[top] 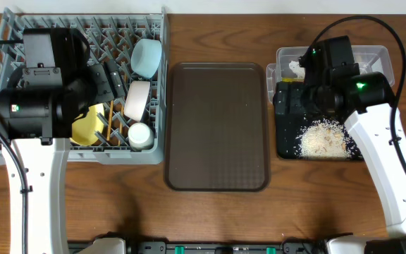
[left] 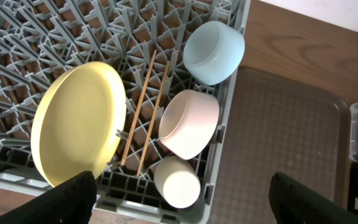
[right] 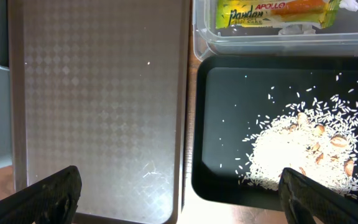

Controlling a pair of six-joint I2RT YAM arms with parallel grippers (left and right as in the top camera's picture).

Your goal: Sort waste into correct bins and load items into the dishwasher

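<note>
The grey dish rack holds the yellow plate, the chopsticks, the light-blue bowl, the pale pink bowl and the white cup. My left gripper is open and empty above the middle of the rack. The rice scraps lie in the black tray. The clear tub holds the green-and-orange wrapper and a bit of white tissue. My right gripper is open and empty over the gap between the two trays.
The brown serving tray lies bare between the rack and the bins. The wooden table extends in front.
</note>
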